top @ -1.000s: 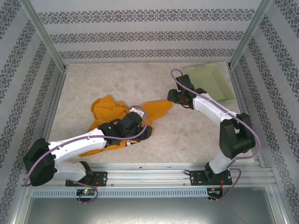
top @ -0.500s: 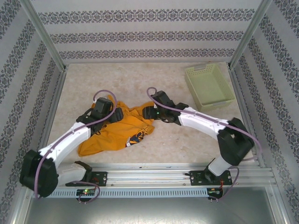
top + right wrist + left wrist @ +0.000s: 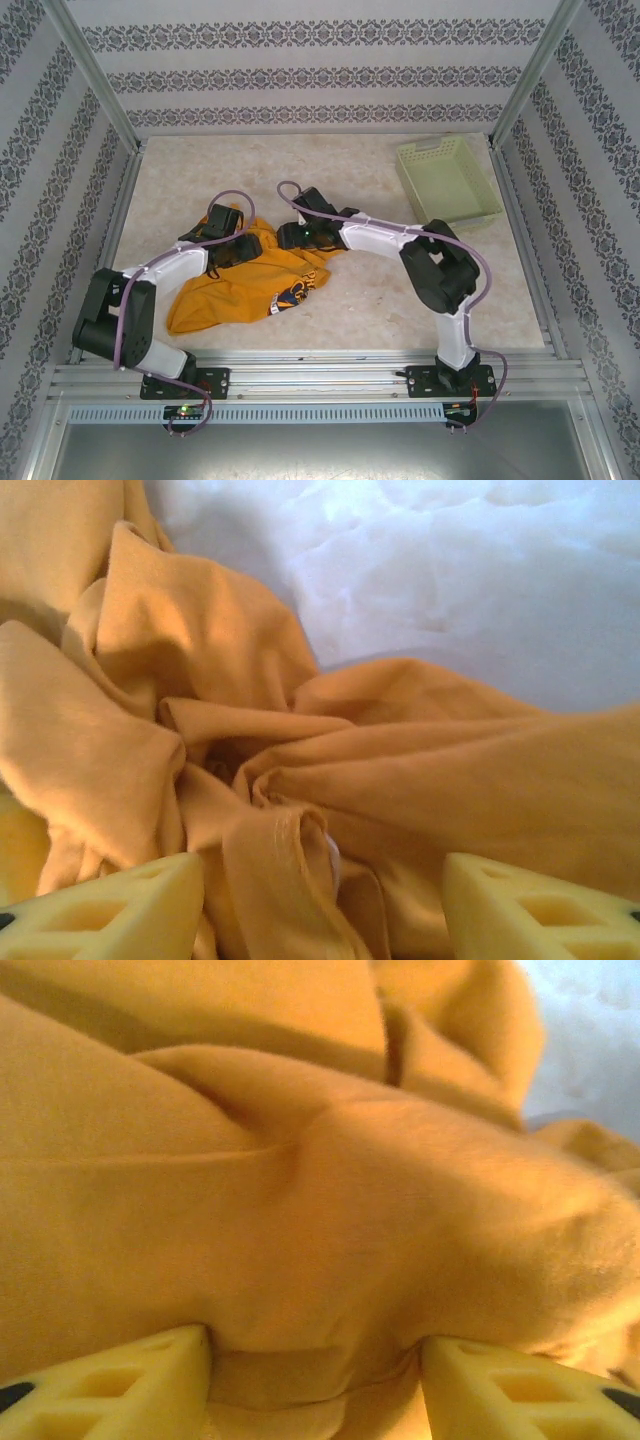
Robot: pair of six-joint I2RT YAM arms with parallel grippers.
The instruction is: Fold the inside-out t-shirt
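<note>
Since half a second earlier, the right arm has folded its elbow back toward its base and carried its hand further toward 9 o'clock over the cloth. The left arm has likewise drawn its elbow in, while its hand has kept nearly the same spot.

Top view: the counter [image 3: 400,300], pale and mottled, carries the inside-out t-shirt [image 3: 225,295]. The shirt is an orange-yellow crumpled heap lying left of centre, toward 8 o'clock, with its 6 o'clock edge near the front rail. A pale green basket [image 3: 432,149] stands in the 2 o'clock corner, well apart from the shirt. A dark printed graphic [image 3: 293,293] shows at the heap's 4 o'clock edge. The left hand [image 3: 240,248] sits on the shirt's 12 o'clock edge and the right hand [image 3: 293,236] at its 1 o'clock corner, the two near each other.

Left wrist view: the hand presses into the cloth. The left-hand fingers [image 3: 120,1385] stand apart, and a smooth bulge of fabric fills the gap and touches both. Whether they clamp it cannot be told.

Right wrist view: the hand is open. The right-hand fingers [image 3: 540,905] stand wide apart, with a twisted bunch of folds and a hemmed edge [image 3: 285,830] lying loose between them. Bare counter shows beyond, from 12 to 2 o'clock.
</note>
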